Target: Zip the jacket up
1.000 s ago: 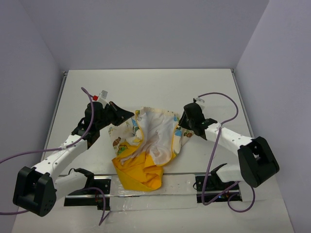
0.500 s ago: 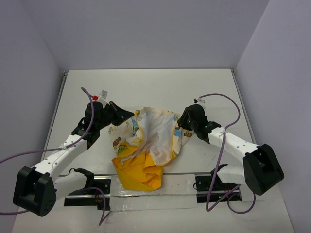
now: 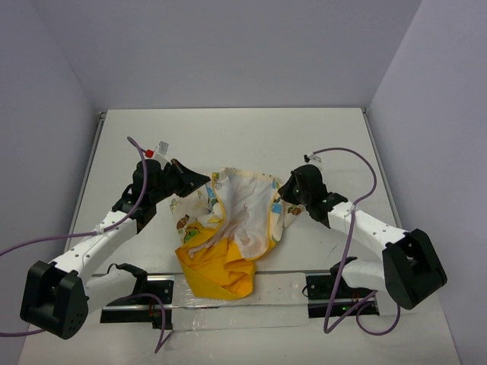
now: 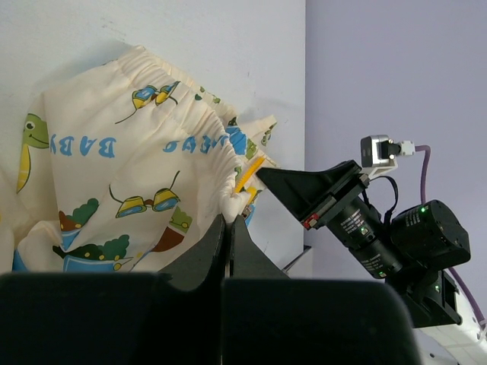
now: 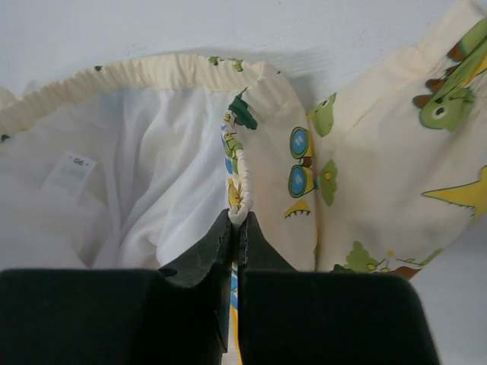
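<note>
The jacket [image 3: 240, 220] lies crumpled on the table's middle, cream printed cloth at the back, white inner patch in the centre, yellow lining and hood towards the near edge. My left gripper [image 3: 204, 181] is shut on the jacket's elastic hem at its left corner; in the left wrist view the gathered hem [image 4: 221, 163] runs into the closed fingers [image 4: 209, 247]. My right gripper [image 3: 283, 192] is shut on the jacket's right edge; in the right wrist view the edge [image 5: 242, 199] is pinched between the fingers [image 5: 205, 255], white lining [image 5: 129, 190] left, printed cloth [image 5: 380, 182] right.
The white table [image 3: 236, 137] is walled by grey panels on three sides. A metal rail with the arm bases [image 3: 228, 296] runs along the near edge. Purple cables [image 3: 346, 156] loop off both arms. The right arm's wrist [image 4: 380, 224] shows in the left wrist view.
The right arm's elbow and forearm have shifted slightly; its gripper stays on the jacket's right edge. The left arm and the jacket have not visibly moved.
</note>
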Tool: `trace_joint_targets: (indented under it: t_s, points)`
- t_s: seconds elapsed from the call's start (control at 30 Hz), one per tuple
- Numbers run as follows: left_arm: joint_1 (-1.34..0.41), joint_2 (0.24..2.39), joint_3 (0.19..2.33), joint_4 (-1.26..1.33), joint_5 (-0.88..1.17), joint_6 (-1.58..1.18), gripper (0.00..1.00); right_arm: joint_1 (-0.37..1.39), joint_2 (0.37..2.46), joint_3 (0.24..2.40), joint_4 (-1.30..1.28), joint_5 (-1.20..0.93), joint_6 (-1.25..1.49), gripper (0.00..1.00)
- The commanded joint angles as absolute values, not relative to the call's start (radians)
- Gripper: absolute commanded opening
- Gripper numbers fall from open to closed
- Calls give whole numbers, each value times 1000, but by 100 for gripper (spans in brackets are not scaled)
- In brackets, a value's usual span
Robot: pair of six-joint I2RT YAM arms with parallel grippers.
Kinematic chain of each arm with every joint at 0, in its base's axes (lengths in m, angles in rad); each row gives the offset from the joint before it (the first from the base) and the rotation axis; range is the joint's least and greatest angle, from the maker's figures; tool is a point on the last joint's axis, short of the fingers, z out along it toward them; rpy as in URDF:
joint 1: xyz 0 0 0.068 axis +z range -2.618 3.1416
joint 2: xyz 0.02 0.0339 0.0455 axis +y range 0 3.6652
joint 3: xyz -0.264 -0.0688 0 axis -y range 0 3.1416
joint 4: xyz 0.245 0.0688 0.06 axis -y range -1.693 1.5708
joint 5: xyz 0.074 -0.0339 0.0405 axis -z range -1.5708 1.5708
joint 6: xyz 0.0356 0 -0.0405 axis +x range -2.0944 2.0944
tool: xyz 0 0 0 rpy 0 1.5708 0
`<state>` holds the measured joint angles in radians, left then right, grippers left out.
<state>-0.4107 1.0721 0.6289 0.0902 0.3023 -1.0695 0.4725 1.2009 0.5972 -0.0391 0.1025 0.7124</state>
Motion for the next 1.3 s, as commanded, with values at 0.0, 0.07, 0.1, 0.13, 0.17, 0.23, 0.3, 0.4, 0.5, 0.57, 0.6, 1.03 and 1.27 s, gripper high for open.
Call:
trace_joint_targets:
  t_s: [0.0, 0.07, 0.1, 0.13, 0.17, 0.23, 0.3, 0.4, 0.5, 0.57, 0.6, 1.03, 1.27]
  points:
    - [-411, 1057, 630, 118, 326, -1060, 0, 460, 1133, 558, 99, 5, 685, 0]
    - [-414, 1059, 635, 120, 331, -1054, 0, 458, 1100, 537, 154, -104, 658, 0]
    - [-415, 1060, 638, 122, 334, -1049, 0, 456, 1086, 536, 177, -130, 640, 0]
    - [-418, 1061, 643, 126, 340, -1040, 0, 453, 1069, 534, 206, -201, 617, 0]
    - [-421, 1061, 644, 130, 347, -1033, 0, 452, 1058, 537, 224, -272, 598, 0]
    - [-423, 1052, 640, 150, 354, -1019, 0, 446, 1043, 552, 238, -342, 583, 0]
    - [-422, 1046, 640, 179, 379, -1002, 0, 446, 1029, 565, 257, -434, 567, 0]
    - [-422, 1040, 636, 234, 426, -1000, 0, 445, 1029, 583, 281, -513, 562, 0]
    - [-425, 1029, 620, 312, 479, -1016, 0, 445, 1044, 605, 321, -585, 562, 0]
    - [-427, 1028, 613, 359, 507, -1019, 0, 445, 1062, 617, 345, -625, 576, 0]
    - [-428, 1026, 610, 370, 522, -1019, 0, 445, 1075, 621, 352, -645, 583, 0]
    - [-443, 1071, 565, 575, 659, -1056, 0, 445, 1136, 666, 433, -804, 625, 0]
    - [-444, 1131, 562, 659, 737, -1096, 0, 451, 1143, 698, 425, -834, 593, 0]
